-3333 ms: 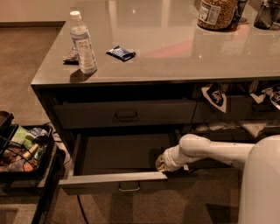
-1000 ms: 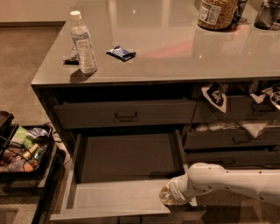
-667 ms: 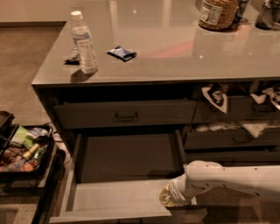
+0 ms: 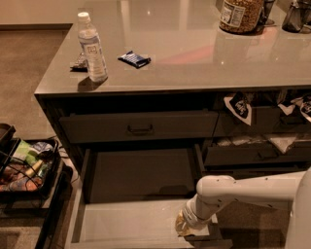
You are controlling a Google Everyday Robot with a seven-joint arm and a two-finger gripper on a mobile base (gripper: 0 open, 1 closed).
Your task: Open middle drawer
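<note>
The middle drawer (image 4: 127, 222) stands pulled far out below the counter, showing its bare light-grey inside. Its front lies at the bottom edge of the view and the handle is out of sight. My gripper (image 4: 186, 227) is at the end of the white arm (image 4: 243, 192), which reaches in from the right. It sits low at the drawer's front right corner. The slimmer drawer (image 4: 139, 127) above is closed, its small pull handle showing. A taller drawer does not show.
On the grey countertop (image 4: 194, 53) stand a water bottle (image 4: 92, 46), a blue packet (image 4: 134, 59) and a jar (image 4: 240, 14). Right-hand drawers (image 4: 257, 153) hold snack bags. A black cart (image 4: 26, 170) with snacks stands left of the open drawer.
Since the earliest frame the drawer has come much farther out toward the camera, with the gripper at its front right corner. Over the last second my gripper has moved and pulled the drawer farther out.
</note>
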